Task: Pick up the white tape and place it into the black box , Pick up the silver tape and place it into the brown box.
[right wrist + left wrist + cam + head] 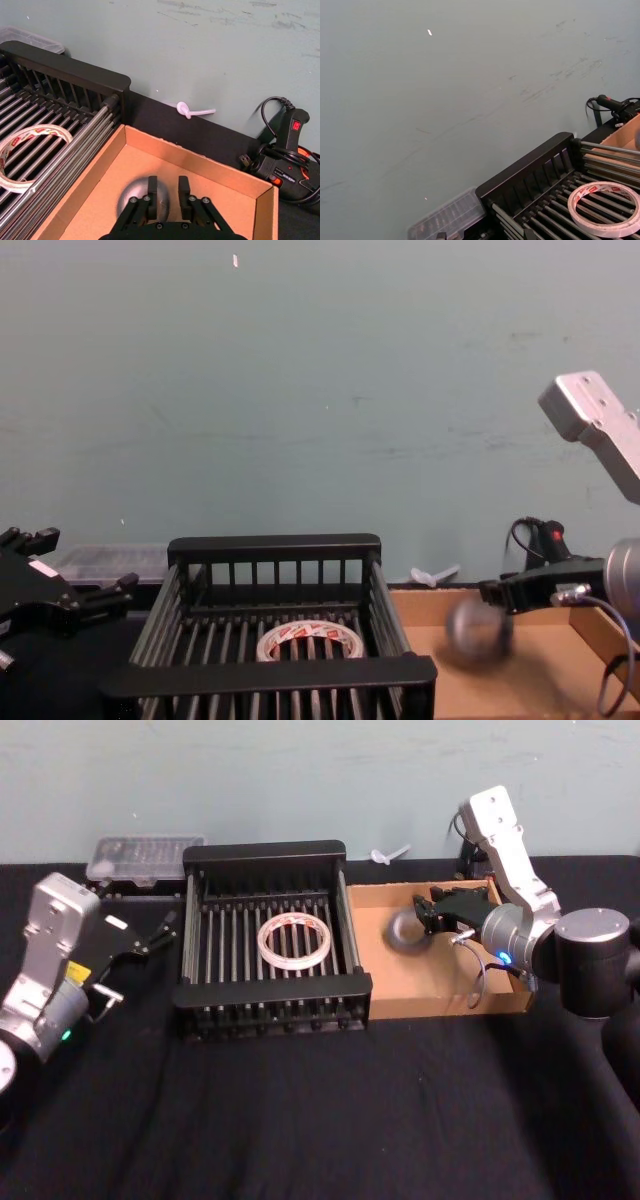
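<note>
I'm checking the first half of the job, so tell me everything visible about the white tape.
The white tape is a flat, whitish translucent roll with red print marks and a wide centre hole. It lies flat on the barred floor of the black box, roughly mid-floor, clear of the slatted walls. Bars show through its hole. Nothing else touches it; both grippers are elsewhere.

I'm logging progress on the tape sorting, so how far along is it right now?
Done: the white tape lies flat on the barred floor of the black box. In hand: the right gripper is open over the brown box, and the silver tape shows as a blur just off its fingertips, apparently dropping in. Left: that roll settling and the arm pulling back. The left gripper sits open beside the black box.
</note>
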